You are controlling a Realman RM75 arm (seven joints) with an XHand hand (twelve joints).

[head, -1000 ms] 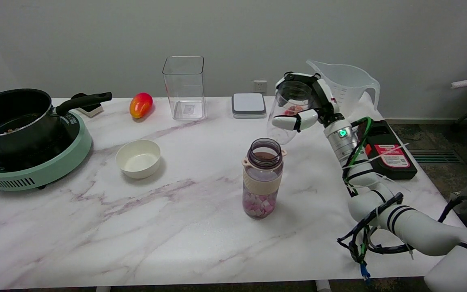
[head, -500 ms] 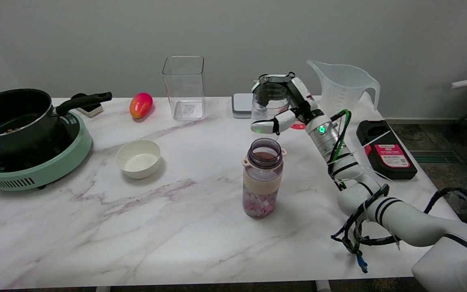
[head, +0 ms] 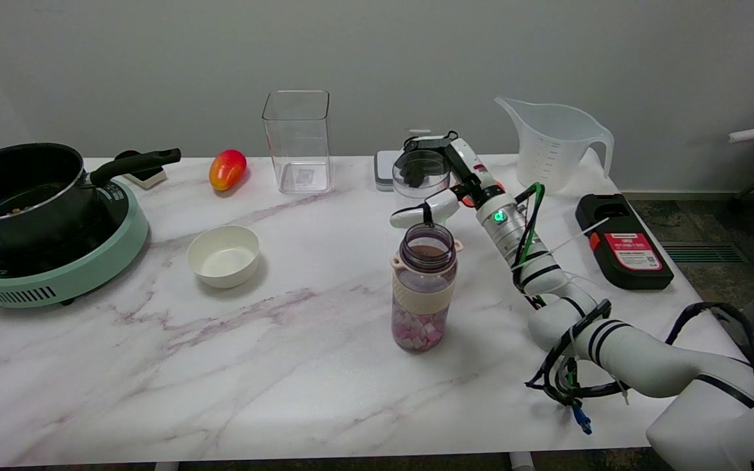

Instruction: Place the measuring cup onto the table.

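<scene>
Measuring cup (head: 420, 176) held upright by the right hand (head: 444, 180).
Fingers are wrapped around its clear wall; light, rigid, slippery plastic is judged.

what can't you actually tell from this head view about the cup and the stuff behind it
- Measuring cup: whether its base touches the table; the bottle and the right hand cover its lower part.
- White box behind it: mostly hidden by cup and hand.
- Pot: contents too dark to identify.
- Jug: scale markings too small to read.
</scene>
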